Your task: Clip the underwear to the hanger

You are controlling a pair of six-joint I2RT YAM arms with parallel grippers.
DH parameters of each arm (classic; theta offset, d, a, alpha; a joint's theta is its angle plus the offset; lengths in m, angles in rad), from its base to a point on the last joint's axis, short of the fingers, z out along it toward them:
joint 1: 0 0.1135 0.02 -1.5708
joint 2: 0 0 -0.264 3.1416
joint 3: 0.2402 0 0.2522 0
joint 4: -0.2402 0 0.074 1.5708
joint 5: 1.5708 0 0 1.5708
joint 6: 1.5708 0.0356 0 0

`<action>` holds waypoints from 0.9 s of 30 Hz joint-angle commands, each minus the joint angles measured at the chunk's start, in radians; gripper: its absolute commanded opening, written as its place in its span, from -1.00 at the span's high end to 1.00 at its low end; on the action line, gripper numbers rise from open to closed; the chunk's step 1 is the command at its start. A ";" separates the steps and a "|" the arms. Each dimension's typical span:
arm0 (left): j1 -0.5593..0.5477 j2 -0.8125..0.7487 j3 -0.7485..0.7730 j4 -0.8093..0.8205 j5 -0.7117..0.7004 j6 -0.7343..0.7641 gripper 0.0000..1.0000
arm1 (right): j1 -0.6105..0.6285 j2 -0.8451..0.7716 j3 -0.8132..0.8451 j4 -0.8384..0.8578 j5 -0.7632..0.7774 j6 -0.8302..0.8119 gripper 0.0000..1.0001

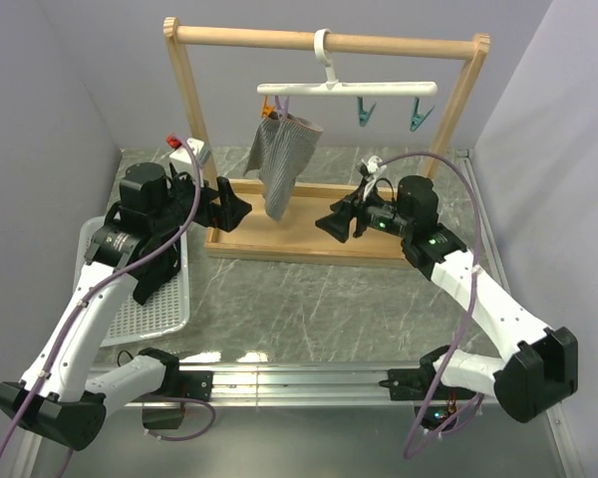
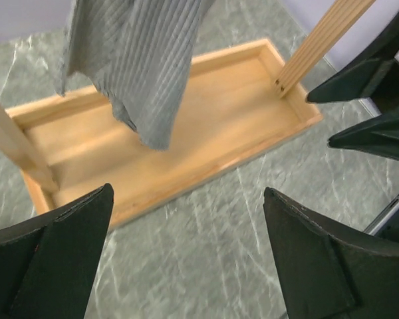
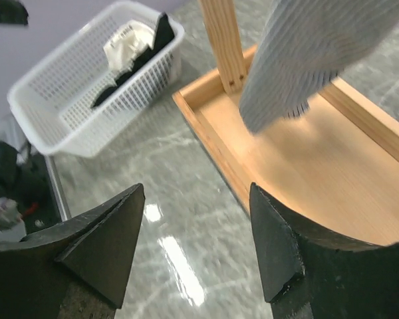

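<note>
The grey striped underwear hangs from the left end of the white hanger, by the orange clip. The hanger's hook sits over the wooden frame's top rail. Two teal clips dangle bare. My left gripper stands open and holds nothing, low to the left of the cloth. My right gripper is open too, low to its right. In the left wrist view the underwear hangs beyond the left gripper. The right wrist view shows the underwear above the right gripper.
The big wooden frame stands on a shallow wooden tray base between the two grippers. A white mesh basket lies at the left, under the left arm. In the right wrist view the basket holds a black garment and a whitish cloth.
</note>
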 commanded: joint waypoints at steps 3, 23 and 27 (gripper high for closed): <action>0.013 0.059 0.117 -0.187 0.030 0.103 -0.99 | 0.002 -0.137 -0.006 -0.155 0.064 -0.175 -0.47; 0.014 0.054 -0.130 -0.170 -0.202 0.134 -0.99 | -0.183 -0.593 -0.144 -0.587 0.395 -0.255 -0.68; 0.016 0.028 -0.138 -0.161 -0.275 0.106 -0.99 | -0.254 -0.621 -0.152 -0.571 0.363 -0.226 -0.70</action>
